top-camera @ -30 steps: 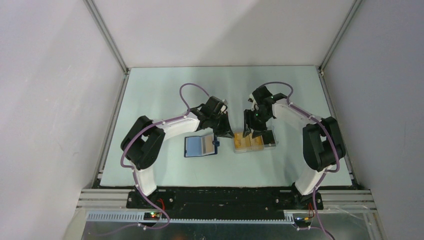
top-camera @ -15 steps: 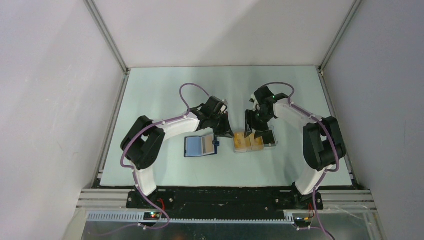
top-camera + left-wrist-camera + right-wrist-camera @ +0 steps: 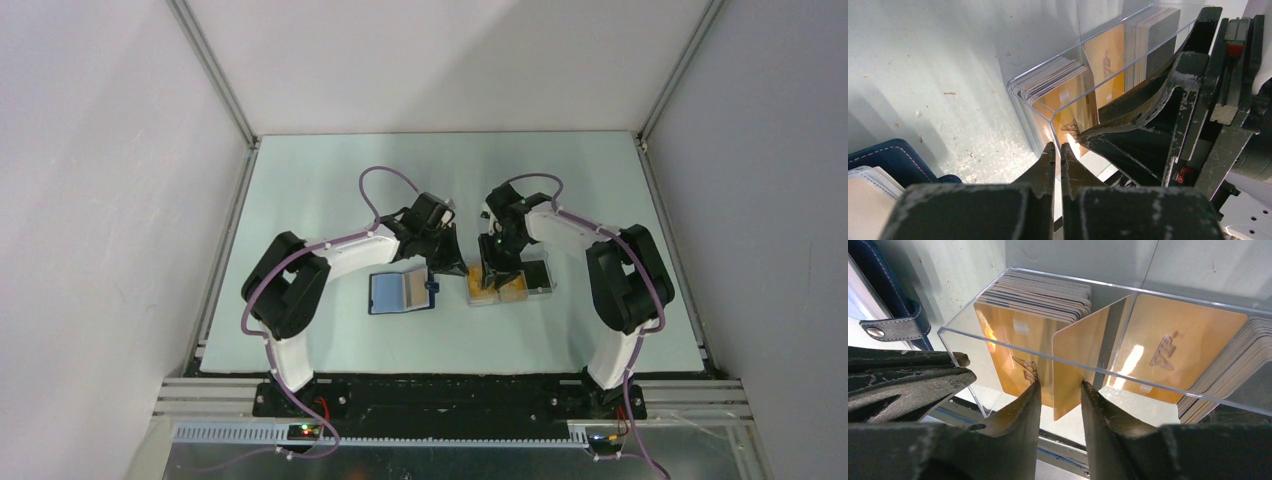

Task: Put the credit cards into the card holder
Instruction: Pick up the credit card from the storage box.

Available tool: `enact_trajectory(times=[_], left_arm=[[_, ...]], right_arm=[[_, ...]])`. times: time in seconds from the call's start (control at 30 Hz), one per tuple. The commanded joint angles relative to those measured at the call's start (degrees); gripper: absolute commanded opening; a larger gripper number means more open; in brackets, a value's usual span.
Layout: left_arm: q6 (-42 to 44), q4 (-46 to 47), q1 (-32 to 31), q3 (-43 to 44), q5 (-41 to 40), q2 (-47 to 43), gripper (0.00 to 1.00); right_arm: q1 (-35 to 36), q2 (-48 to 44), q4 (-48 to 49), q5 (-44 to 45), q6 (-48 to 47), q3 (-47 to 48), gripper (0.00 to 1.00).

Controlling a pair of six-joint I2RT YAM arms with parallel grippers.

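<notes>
**One card lined up between my right fingers**

From above, I'm reaching both arms to the middle of the table (image 3: 320, 180). My right claw (image 3: 493, 272) is hanging over the left end of the clear case (image 3: 538, 280), where the orange credit cards (image 3: 483, 285) are sitting. My left claw (image 3: 450, 268) is pointing down just beside that same end. The card holder (image 3: 390, 293) is lying open and flat just left of the case, apart from it.

On the left wrist, my left claw (image 3: 1058, 149) is showing its tips pressed together, clenched on nothing, right at the case's near corner. Whether it's touching the wall, I can't tell. The navy holder (image 3: 893, 156) is peeking in at the lower left.

On the right wrist, here's the action: my right claw (image 3: 1060, 386) is straddling a single card (image 3: 1068, 365) standing on edge between the two stacks. The jaws are parted, not clamped. One finger is looking in contact with the card, and the other is showing a sliver of gap.

To do this well, I'm thinking: close gently and squarely on that one card, low enough for a firm bite. Then lift straight up to clear the wall without dragging a neighbour, and let the left claw steady the case
</notes>
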Motion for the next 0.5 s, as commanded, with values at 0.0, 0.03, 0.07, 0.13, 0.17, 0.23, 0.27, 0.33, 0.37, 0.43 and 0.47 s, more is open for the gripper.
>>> enact_trajectory(times=[0.0,0.03,0.07,0.13,0.17,0.23,0.27,0.33,0.37,0.43,0.47], left_arm=[[0.93,-0.81,-1.65,-0.66,-1.96,2.50,0.00],[0.93,-0.78,-1.61,-0.66,-1.94,2.51,0.00],[0.93,-0.82,-1.60,-0.66,-1.89,2.52,0.00],[0.93,-0.86,-1.59,-0.66,-1.96,2.51,0.00],[0.93,-0.84,-1.62,-0.71,-1.93,2.47,0.00],[0.89,-0.78,-1.59,-0.67,-1.92,2.44,0.00],[0.92,-0.82,-1.55,-0.62,-1.87,2.44,0.00],[0.93,-0.79,-1.57,-0.66,-1.90,2.38,0.00],[0.93,-0.84,-1.59,-0.66,-1.95,2.38,0.00],[0.94,-0.85,-1.58,-0.66,-1.93,2.35,0.00],[0.93,-0.86,-1.59,-0.64,-1.91,2.35,0.00]], right_arm=[[-0.84,-0.18,-0.97,3.80,-0.25,0.69,0.33],[-1.11,-0.35,-0.99,3.26,-0.28,0.63,0.31],[-1.25,-0.42,-1.06,3.19,-0.34,0.66,0.27],[-1.68,-0.69,-1.27,3.12,-0.39,0.61,0.25],[-1.84,-0.74,-1.53,3.29,-0.51,0.61,0.24],[-2.22,-0.83,-1.81,3.36,-0.77,0.62,0.22],[-2.40,-0.88,-1.90,3.37,-0.80,0.61,0.21],[-2.82,-0.96,-2.12,3.56,-0.94,0.62,0.20],[-2.90,-1.11,-2.27,3.55,-1.02,0.61,0.20],[-3.43,-1.44,-2.68,3.51,-1.16,0.61,0.20],[-3.71,-1.58,-2.83,3.48,-1.25,0.61,0.20]])
